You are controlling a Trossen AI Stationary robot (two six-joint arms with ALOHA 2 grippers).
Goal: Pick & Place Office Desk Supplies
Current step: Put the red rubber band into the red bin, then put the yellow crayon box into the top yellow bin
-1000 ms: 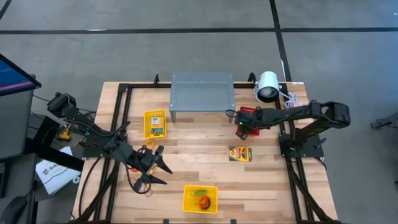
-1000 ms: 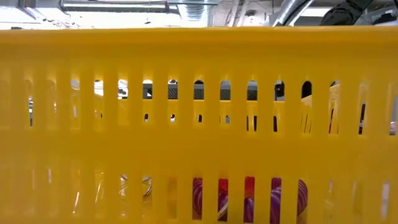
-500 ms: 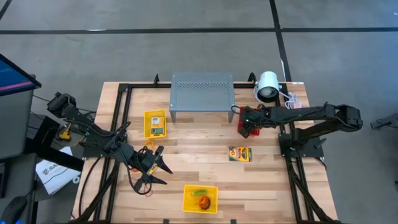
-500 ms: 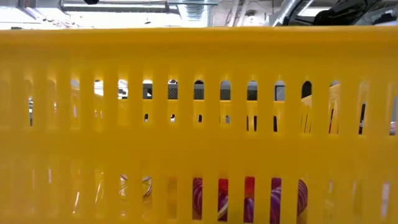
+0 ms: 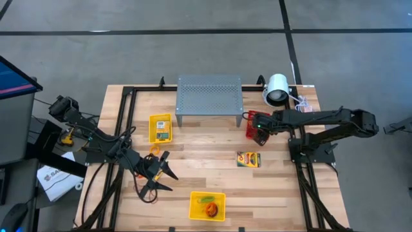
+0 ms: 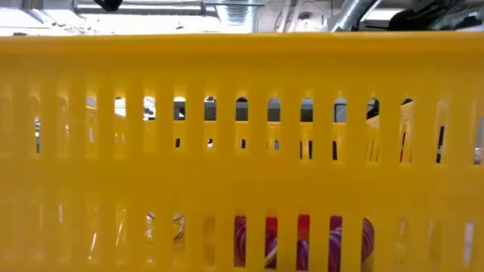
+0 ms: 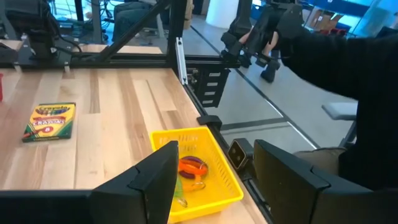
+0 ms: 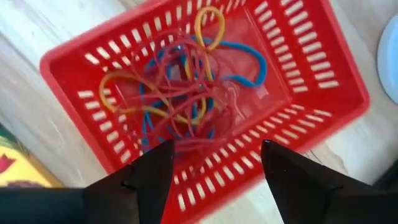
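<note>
My right gripper (image 5: 257,131) (image 8: 214,180) hangs open, pointing down over a red basket (image 8: 311,56) near the table's right side. A tangle of red, blue and orange rubber bands (image 8: 186,87) lies on the basket's floor, and nothing is between the fingers. A crayon box (image 5: 248,159) (image 7: 50,121) lies flat on the table, nearer than the red basket. A second crayon box (image 5: 161,128) lies in a yellow basket at the left. My left gripper (image 5: 162,173) (image 7: 217,186) stands open over the near left, facing a yellow basket (image 7: 224,162) that holds coloured bands (image 7: 191,167).
A grey perforated stand (image 5: 209,95) and a white lamp (image 5: 277,89) stand at the far edge. The near yellow basket's slotted wall (image 6: 242,151) fills the low view. Bare wood lies in the middle of the table. A person's dark sleeve (image 7: 348,50) shows beyond the table's near edge.
My right gripper has risen a little above the red basket, and that arm's elbow has drawn back toward the table's right edge. The red basket and the crayon boxes have stayed where they were.
</note>
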